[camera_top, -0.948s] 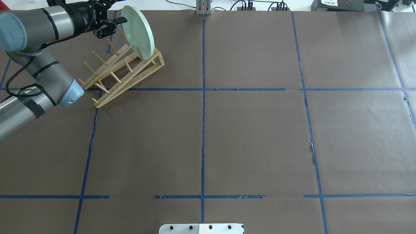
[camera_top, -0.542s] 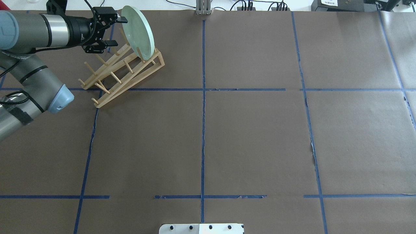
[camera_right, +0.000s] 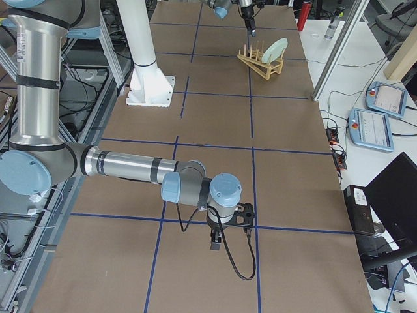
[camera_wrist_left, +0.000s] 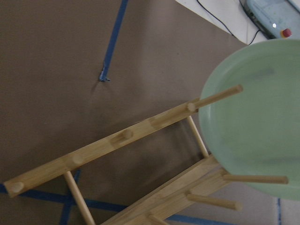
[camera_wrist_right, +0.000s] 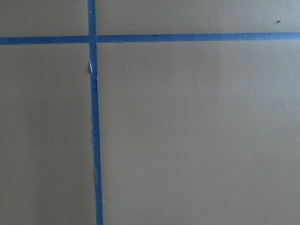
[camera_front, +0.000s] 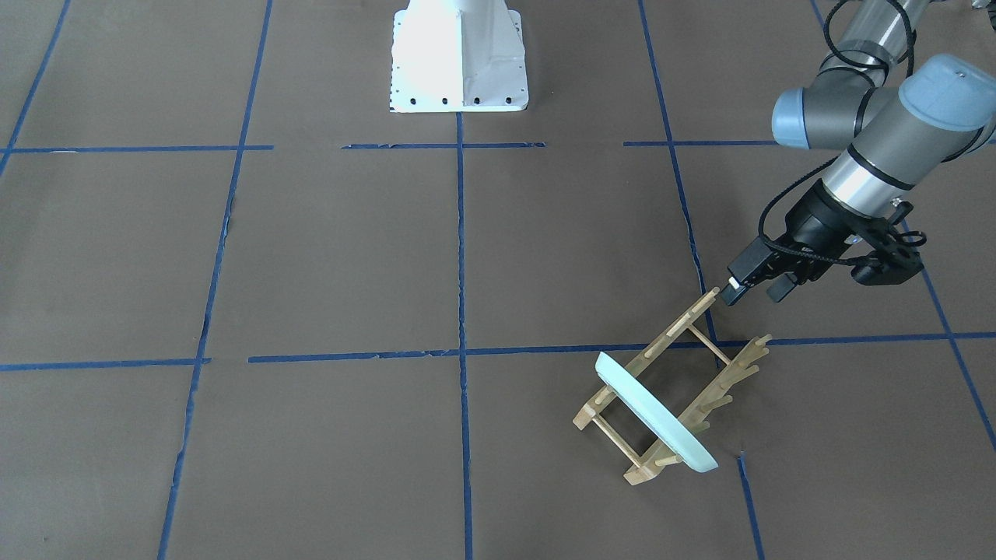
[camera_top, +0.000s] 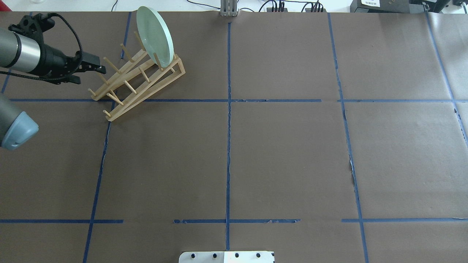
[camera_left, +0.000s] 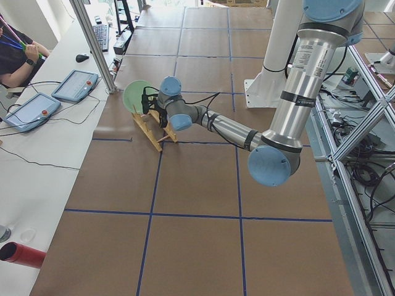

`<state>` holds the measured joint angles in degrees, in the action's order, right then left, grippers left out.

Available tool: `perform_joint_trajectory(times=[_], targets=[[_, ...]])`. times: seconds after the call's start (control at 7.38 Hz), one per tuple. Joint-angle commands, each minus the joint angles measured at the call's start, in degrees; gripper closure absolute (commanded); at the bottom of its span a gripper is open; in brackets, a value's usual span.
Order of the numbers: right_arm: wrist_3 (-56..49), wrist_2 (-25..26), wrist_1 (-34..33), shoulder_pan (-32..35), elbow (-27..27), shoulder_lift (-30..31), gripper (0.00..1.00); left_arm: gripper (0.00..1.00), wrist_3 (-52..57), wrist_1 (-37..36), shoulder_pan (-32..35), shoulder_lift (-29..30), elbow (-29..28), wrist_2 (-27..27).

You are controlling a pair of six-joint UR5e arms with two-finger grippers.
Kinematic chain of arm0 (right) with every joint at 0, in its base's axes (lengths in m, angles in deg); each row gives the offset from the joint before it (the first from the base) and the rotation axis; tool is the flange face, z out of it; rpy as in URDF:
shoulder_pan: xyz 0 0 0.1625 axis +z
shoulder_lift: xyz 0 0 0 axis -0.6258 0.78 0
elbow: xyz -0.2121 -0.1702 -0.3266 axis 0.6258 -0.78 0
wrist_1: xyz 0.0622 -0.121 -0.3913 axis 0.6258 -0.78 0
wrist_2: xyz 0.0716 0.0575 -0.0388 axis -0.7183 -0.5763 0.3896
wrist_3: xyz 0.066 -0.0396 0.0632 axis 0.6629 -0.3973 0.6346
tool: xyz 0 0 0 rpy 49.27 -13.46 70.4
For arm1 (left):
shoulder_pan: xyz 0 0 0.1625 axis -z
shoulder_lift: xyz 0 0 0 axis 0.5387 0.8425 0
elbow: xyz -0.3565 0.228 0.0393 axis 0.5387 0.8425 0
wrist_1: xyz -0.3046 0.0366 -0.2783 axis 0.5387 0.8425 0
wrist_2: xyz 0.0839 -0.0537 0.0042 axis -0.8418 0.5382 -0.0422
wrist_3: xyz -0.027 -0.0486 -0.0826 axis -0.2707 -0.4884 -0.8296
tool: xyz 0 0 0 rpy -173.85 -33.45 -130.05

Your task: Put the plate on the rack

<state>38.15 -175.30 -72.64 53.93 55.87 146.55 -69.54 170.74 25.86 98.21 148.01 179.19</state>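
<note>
Overhead exterior is showing the left gripper (camera_top: pixel 91 74) hovering, jaws wide and empty, beside the wooden dish rack (camera_top: pixel 135 78); the mint-green plate (camera_top: pixel 153 36) is leaning between pegs at the end farthest from them. For the right gripper (camera_right: pixel 215 246), I cannot tell.

brown table (camera_top: pixel 285 153), blue tape grid (camera_top: pixel 229 146), pendants (camera_left: pixel 77 85) (operator (camera_left: pixel 15 54) seated beside)

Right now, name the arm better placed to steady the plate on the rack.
Left. The left hand hangs open beside the rack, at its near end; the plate stands in its far end. The right hand hangs over the table, far from the rack.
</note>
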Motion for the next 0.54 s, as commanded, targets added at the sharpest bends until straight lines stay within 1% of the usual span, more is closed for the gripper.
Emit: perform_joint_trajectory(times=[0.0,0.14,0.27,0.41], targets=[[0.0,0.0,0.0,0.0,-0.1,0.0,0.0,0.0,31.6,-24.4,7.9,-3.1,6.0,0.2],[0.0,0.0,0.0,0.0,0.0,0.0,0.0,0.0,46.1,-31.5,12.1,-3.2,6.0,0.1],[0.0,0.0,0.0,0.0,-0.1,0.0,0.0,0.0,58.7,-35.2,16.4,-3.9,5.0,0.7],[0.0,0.0,0.0,0.1,-0.1,0.0,0.0,0.0,66.0,-35.4,23.1,-6.8,4.3,4.3]])
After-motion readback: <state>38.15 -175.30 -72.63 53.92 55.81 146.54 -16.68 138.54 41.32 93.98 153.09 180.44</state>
